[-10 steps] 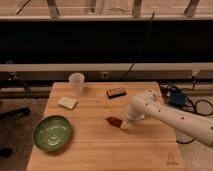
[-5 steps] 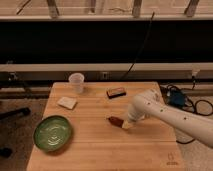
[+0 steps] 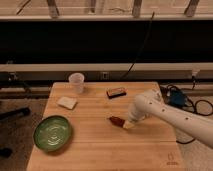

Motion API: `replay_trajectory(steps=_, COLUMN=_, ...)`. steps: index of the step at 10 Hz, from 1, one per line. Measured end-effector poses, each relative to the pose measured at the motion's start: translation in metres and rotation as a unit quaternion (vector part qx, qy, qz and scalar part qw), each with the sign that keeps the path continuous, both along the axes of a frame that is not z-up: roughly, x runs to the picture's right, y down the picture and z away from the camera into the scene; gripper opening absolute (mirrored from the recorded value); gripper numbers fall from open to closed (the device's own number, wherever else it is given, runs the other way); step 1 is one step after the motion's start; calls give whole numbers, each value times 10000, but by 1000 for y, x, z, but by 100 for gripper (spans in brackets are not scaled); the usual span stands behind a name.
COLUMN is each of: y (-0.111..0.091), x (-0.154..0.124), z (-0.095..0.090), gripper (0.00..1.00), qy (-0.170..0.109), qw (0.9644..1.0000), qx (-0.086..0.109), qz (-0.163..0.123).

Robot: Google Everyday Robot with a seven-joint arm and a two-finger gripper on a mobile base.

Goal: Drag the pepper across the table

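The pepper (image 3: pixel 116 120) is seen near the middle of the surface (image 3: pixel 100 150), toward its right edge, with the gripper (image 3: pixel 129 124) lowered against it, finger spacing not discernible.

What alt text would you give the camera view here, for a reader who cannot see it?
A white robot arm reaches in from the right, its gripper down at the small dark red-brown pepper near the middle of a light wooden table. Also on the table: a green plate, a clear cup, a pale sponge and a dark block.
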State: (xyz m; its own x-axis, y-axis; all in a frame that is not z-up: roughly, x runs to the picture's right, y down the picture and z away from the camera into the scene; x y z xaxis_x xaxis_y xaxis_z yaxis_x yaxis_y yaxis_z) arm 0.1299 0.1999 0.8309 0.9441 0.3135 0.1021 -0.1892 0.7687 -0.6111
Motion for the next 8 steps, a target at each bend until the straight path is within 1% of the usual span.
replay_trajectory(steps=8, y=-2, x=9, z=-2, gripper=6, qy=-8, qw=10000, qx=-3, qz=31)
